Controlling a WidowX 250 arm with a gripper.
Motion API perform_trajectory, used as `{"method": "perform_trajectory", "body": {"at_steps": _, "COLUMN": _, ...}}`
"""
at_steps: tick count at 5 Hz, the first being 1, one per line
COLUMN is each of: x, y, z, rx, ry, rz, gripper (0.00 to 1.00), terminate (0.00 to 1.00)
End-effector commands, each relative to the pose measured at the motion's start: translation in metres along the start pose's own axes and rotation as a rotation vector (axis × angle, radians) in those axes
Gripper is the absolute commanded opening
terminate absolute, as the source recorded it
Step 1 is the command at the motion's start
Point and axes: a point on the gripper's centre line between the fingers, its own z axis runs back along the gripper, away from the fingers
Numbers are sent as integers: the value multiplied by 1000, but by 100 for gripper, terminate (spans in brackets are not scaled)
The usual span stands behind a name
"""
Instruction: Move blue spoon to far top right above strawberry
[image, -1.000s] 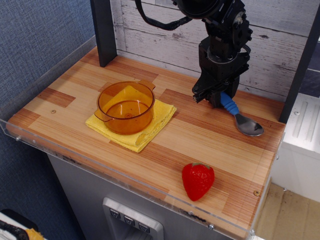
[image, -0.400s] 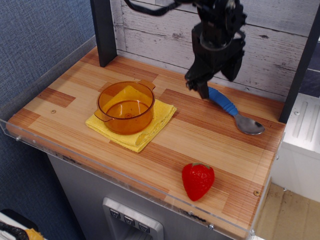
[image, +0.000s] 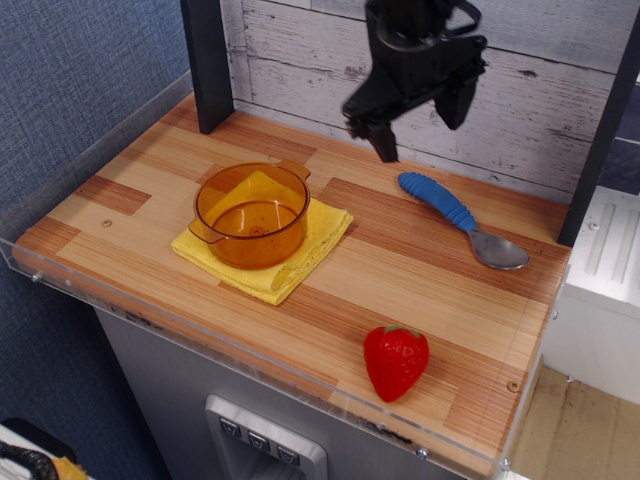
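Note:
The blue spoon (image: 459, 219) lies flat on the wooden table (image: 400, 290) at the far right, its blue handle pointing back-left and its silver bowl toward the right edge. The red strawberry (image: 396, 361) lies near the front edge, in front of the spoon. My gripper (image: 413, 118) hangs in the air above and to the left of the spoon's handle. Its fingers (image: 385, 135) are spread apart and hold nothing.
An orange see-through pot (image: 251, 213) stands on a folded yellow cloth (image: 305, 250) at the table's left middle. A dark post (image: 207, 62) stands at the back left and another (image: 598, 140) at the right. A plank wall runs behind.
The gripper let go of the spoon's handle, rose and moved left and back. The spoon stays flat on the table at the far right.

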Motion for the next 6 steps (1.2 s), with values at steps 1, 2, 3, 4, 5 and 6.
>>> {"method": "perform_trajectory", "body": {"at_steps": 1, "x": -40, "y": 2, "z": 59, "rx": -131, "ry": 142, "rz": -411, "gripper": 100, "terminate": 0}}
{"method": "perform_trajectory", "body": {"at_steps": 2, "x": -59, "y": 8, "z": 71, "rx": -114, "ry": 171, "rz": -682, "gripper": 100, "terminate": 0}}
{"method": "perform_trajectory", "body": {"at_steps": 3, "x": -76, "y": 12, "z": 81, "rx": -129, "ry": 207, "rz": -821, "gripper": 100, "terminate": 0}}
{"method": "perform_trajectory", "body": {"at_steps": 4, "x": -91, "y": 11, "z": 83, "rx": -115, "ry": 192, "rz": -904, "gripper": 100, "terminate": 0}}
{"method": "perform_trajectory", "body": {"at_steps": 5, "x": -104, "y": 6, "z": 78, "rx": -123, "ry": 195, "rz": -946, "gripper": 100, "terminate": 0}}
{"method": "perform_trajectory", "body": {"at_steps": 6, "x": -104, "y": 6, "z": 78, "rx": -123, "ry": 195, "rz": -946, "gripper": 100, "terminate": 0}}
